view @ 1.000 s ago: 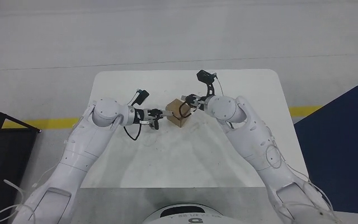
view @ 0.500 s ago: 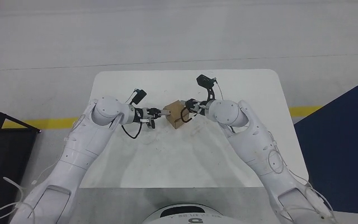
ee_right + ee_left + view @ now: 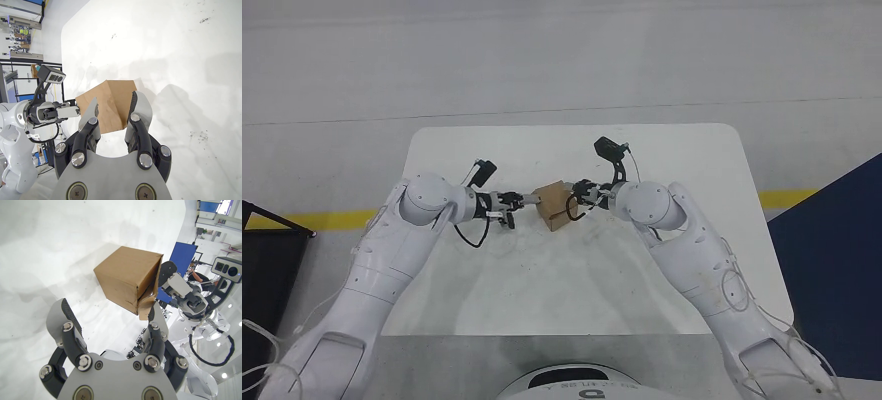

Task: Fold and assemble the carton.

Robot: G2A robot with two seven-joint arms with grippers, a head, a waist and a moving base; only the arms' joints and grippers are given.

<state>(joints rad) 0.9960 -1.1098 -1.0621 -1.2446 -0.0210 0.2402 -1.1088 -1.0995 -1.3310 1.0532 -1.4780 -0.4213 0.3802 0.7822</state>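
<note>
**Inspector:** Report the work surface.

**Technician:** White table (image 3: 672, 290) with rounded corners, occupying the centre of the top view. The surface carries scattered dark scuff marks.

**Inspector:** Location of the carton?

**Technician:** Brown carton (image 3: 555, 203), just above the centre of the top view, over the upper half of the table and between the two arms. It is turned at an angle to the table edges. Whether its base rests on the table cannot be determined.

**Inspector:** Status of the right gripper?

**Technician:** The right gripper (image 3: 575, 192) meets the carton from the right of the frame. Its fingers are part open at the carton's open end.

**Inspector:** And the left gripper?

**Technician:** The left gripper (image 3: 526, 200) meets the carton from the left of the frame. Its fingers are spread wide and grip nothing. One fingertip (image 3: 152, 311) touches the loose flap (image 3: 145, 310); the other stands apart from the carton.

**Inspector:** Flap condition?

**Technician:** Bent outward at the carton's corner, with a ragged edge and a gap beside the adjoining wall.
</note>
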